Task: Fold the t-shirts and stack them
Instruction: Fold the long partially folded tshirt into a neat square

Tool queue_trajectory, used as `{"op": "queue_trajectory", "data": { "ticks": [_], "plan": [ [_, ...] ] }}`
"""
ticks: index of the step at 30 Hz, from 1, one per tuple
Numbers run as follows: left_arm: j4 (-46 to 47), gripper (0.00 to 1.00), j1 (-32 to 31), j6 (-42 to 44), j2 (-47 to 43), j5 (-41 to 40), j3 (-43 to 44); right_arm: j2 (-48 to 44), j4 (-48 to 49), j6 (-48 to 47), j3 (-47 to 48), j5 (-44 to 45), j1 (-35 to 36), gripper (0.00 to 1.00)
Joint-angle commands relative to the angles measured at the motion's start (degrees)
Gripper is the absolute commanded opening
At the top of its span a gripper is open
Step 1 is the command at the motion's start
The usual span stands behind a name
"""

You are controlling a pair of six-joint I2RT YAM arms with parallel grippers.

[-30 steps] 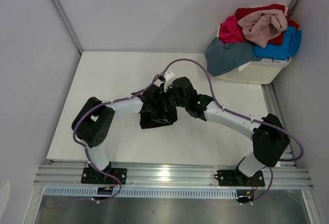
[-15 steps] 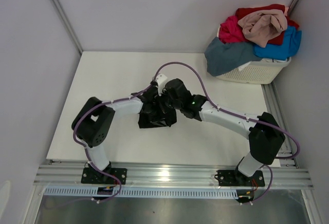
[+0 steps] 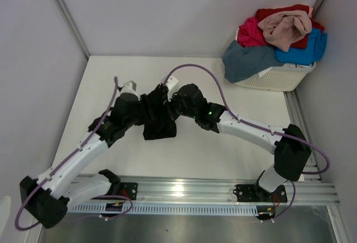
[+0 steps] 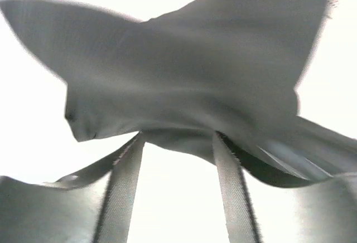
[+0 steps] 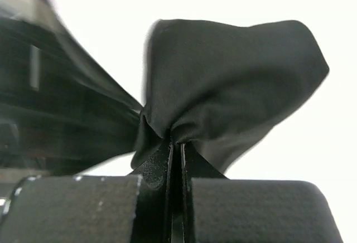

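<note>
The black t-shirt (image 3: 159, 126) hangs bunched above the middle of the white table (image 3: 111, 81). My right gripper (image 3: 170, 106) is at the shirt's far right edge. In the right wrist view it (image 5: 177, 142) is shut on a gathered fold of the black shirt (image 5: 228, 81). My left gripper (image 3: 143, 109) is at the shirt's left edge. In the left wrist view its fingers (image 4: 124, 187) stand wide apart, with their tips under the edge of the black cloth (image 4: 184, 81). Red (image 3: 279, 13), beige-pink (image 3: 287, 28), magenta (image 3: 251, 34), bright blue (image 3: 307, 50) and slate grey-blue (image 3: 248, 59) shirts are piled on the basket.
A white slotted basket (image 3: 279, 78) stands at the far right corner of the table, against the right wall. White walls close in the table at the back and on both sides. An aluminium rail (image 3: 184, 190) runs along the near edge.
My left arm has swung out to the left and stretched, and its gripper is now at the shirt's left edge. The right gripper and the shirt have shifted slightly left.
</note>
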Motion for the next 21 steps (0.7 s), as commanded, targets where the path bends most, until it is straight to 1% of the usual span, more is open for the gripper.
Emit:
{"op": "queue_trajectory", "data": {
  "ticks": [1,4,5,8,14,18,21],
  "plan": [
    [3.7,0.60,0.8,-0.1,-5.7,-4.4,-0.7,3.0,-4.9,-1.2,-2.7,3.4,-1.6,0.00],
    [-1.5,0.60,1.2,0.0,-2.4,-7.1,2.3,3.4,-4.5,-0.9,-2.7,3.5,-1.7,0.00],
    [-4.4,0.60,1.2,-0.2,-1.3,-7.6,3.9,3.7,-4.4,-0.8,-2.7,3.3,-1.8,0.00],
    [-6.7,0.60,1.4,-1.6,-0.5,-8.0,4.3,4.4,-4.2,-0.8,-2.6,2.5,-1.8,0.00],
    [-0.7,0.62,1.5,-1.1,-8.4,-7.4,-1.1,4.3,-4.1,-0.8,-2.7,3.7,-1.7,0.00],
    [-0.2,0.62,1.6,-1.1,-8.5,-6.8,-1.5,3.4,-2.3,0.4,-3.3,7.1,-2.0,0.00],
    [-0.8,0.62,1.5,-1.1,-7.1,-5.9,-1.1,3.3,-1.3,2.3,-3.6,15.0,-2.1,0.00]
  ]
}}
